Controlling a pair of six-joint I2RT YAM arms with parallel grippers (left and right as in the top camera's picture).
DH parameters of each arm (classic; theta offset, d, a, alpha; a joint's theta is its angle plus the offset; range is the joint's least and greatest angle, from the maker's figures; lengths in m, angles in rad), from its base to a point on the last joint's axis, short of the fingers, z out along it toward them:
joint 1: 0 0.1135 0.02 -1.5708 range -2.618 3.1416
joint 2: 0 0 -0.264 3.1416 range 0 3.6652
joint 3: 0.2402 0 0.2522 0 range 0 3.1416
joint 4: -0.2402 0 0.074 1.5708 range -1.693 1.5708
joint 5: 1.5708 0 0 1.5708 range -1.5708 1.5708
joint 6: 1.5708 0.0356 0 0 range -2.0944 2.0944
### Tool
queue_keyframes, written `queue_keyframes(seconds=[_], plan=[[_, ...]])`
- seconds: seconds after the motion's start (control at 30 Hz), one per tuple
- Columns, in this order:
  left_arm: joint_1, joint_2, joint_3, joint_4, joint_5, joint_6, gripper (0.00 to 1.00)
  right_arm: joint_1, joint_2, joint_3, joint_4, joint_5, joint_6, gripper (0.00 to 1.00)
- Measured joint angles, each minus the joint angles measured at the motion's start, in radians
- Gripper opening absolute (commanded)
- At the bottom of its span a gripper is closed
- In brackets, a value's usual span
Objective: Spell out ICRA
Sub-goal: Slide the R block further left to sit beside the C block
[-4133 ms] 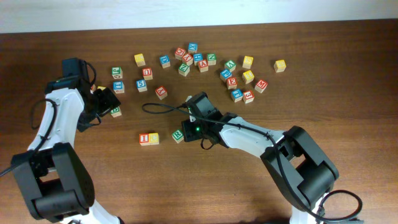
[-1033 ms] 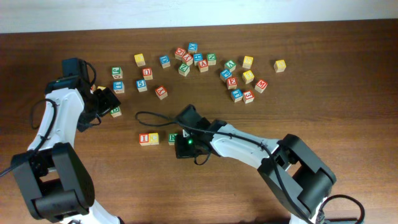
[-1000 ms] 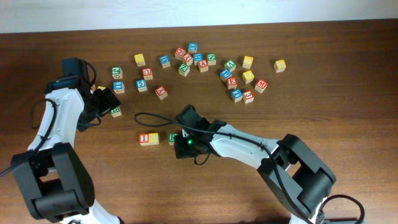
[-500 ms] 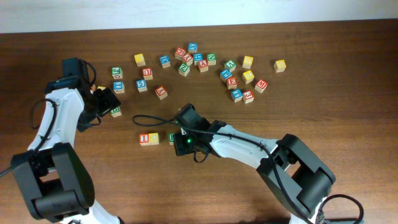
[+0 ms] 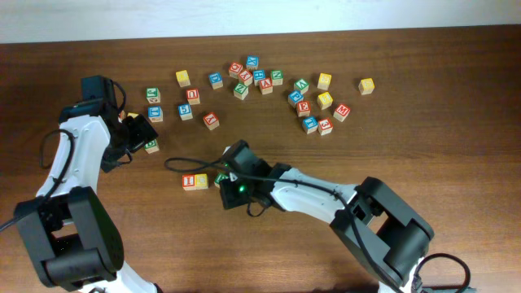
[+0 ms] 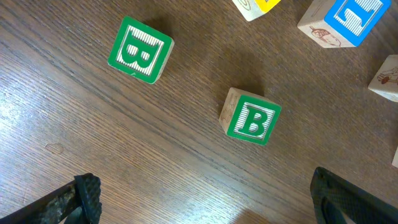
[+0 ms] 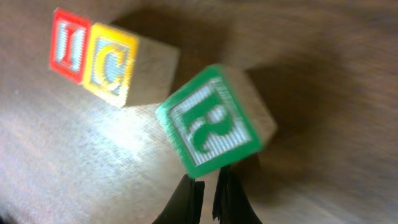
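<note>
Near the front of the table the red I cube [image 5: 190, 181] and the yellow C cube [image 5: 201, 181] sit side by side, touching; the right wrist view shows the I cube [image 7: 69, 45] and the C cube [image 7: 112, 65] too. The green R cube [image 7: 214, 124] lies just right of the C, turned askew, with a small gap between them. My right gripper [image 7: 208, 193] is shut, its tips against the R's near edge, gripping nothing. From overhead the right gripper [image 5: 229, 181] hides most of the R. I cannot pick out the A. My left gripper [image 6: 211, 202] hangs open over two green B cubes [image 6: 252, 120].
Loose letter cubes are scattered along the back: one group [image 5: 252, 77] in the middle, another [image 5: 313, 106] to the right, a few [image 5: 153, 112] near the left arm. The right arm's black cable [image 5: 183, 161] loops over the table behind the I and C.
My shut right gripper has slid left, pushing the R cube closer to the C. The left arm has not moved.
</note>
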Motion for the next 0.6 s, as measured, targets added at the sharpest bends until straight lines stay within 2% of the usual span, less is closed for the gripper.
queue_keyframes(seconds=[0.37, 0.6], plan=[[0.0, 0.0, 0.0, 0.0, 0.0, 0.0, 0.99, 0.004, -0.003, 0.015, -0.084, 0.003, 0.0, 0.04], [0.0, 0.0, 0.0, 0.0, 0.0, 0.0, 0.99, -0.056, -0.012, 0.016, -0.119, -0.005, 0.042, 0.04]])
